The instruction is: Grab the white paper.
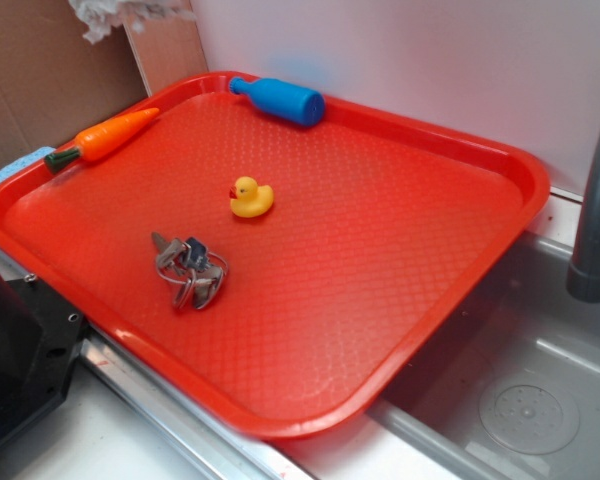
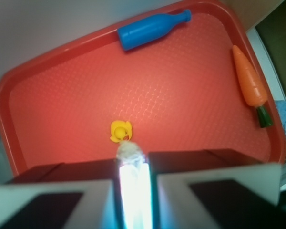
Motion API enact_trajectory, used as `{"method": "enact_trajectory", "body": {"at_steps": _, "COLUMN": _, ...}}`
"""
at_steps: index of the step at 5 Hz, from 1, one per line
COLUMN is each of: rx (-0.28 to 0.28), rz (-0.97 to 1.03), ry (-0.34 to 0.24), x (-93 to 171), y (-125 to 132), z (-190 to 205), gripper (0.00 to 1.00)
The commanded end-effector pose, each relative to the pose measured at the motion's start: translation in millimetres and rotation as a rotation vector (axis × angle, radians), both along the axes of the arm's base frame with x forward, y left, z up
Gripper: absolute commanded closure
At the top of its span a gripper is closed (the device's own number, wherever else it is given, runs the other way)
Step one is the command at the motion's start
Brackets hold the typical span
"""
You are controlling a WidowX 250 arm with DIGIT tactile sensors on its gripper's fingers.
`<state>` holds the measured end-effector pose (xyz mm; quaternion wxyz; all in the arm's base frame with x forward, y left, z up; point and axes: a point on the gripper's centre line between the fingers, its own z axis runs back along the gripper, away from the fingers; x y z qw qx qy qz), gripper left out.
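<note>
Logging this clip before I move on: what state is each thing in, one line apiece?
white paper: pinched between the fingers, lifted above the tray
gripper: shut on the paper, raised
blue bottle: lying on its side against the tray's back rim
toy carrot: lying on the tray's rim
rubber duck: upright mid-tray
keys: bunched flat on the tray
red tray: flat beside the sink

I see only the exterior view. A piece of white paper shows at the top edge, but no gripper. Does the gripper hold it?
Observer: Yes. In the wrist view the gripper is shut on the white paper; a bright strip of it fills the gap between the fingers.
Operator: Does any paper stick out past the fingertips?
Observer: Yes, a small crumpled tuft sticks out in front of them.
Operator: What does the wrist camera look at?
Observer: The red tray below; the yellow duck shows just beyond the tuft.
</note>
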<state>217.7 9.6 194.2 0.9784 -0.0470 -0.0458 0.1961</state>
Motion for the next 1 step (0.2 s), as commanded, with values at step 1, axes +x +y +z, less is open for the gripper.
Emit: {"method": "enact_trajectory", "body": {"at_steps": 1, "rx": 0.0, "rz": -0.007, "ry": -0.045, "x": 12.5, "y": -0.3, "z": 14.2, "gripper": 1.0}}
